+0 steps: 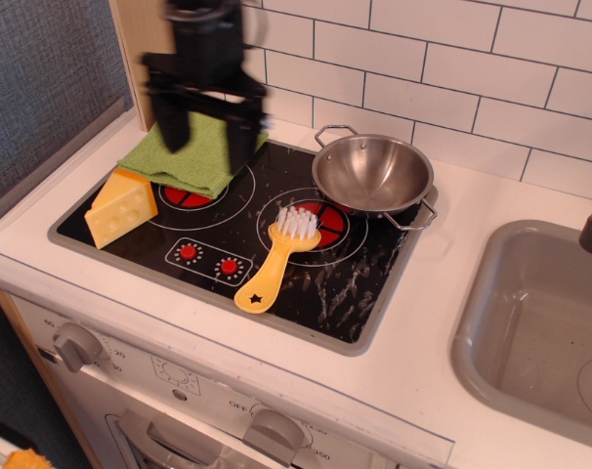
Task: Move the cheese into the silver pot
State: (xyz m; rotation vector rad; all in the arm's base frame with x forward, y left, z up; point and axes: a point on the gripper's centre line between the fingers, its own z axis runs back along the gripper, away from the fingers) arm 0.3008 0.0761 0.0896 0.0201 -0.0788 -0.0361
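Black two-fingered tool (pixel 206 135), blurred, hanging above the folded green cloth (pixel 190 149) at the back left of the black toy hob (pixel 306 278). Fingers spread wide apart, released, nothing between them. Left finger (pixel 174 127) over the cloth's left part, right finger (pixel 239 142) over its right edge. Whether the fingertips touch the cloth cannot be told.

Yellow toy cheese wedge with round dimples and an orange rind side (pixel 121 207) lying at the left edge of the hob, just in front of and below the cloth's near left corner, close to it or touching. Well apart from the tool's fingertips, lower and to the left of them.

Shiny round shallow silver pot with two thin wire loop handles (pixel 372 174) standing on the back right burner, holding nothing. One handle toward the white tiled wall (pixel 472 59), the other toward the grey sink basin (pixel 530 332).

Yellow brush with white bristles and a black star on its handle (pixel 274 262) lying in the middle of the hob, bristles just beside the pot's near left rim, handle pointing toward the front edge.

White toy kitchen countertop (pixel 413 371) carrying hob and sink; grey knobs (pixel 73 345) along its front panel.
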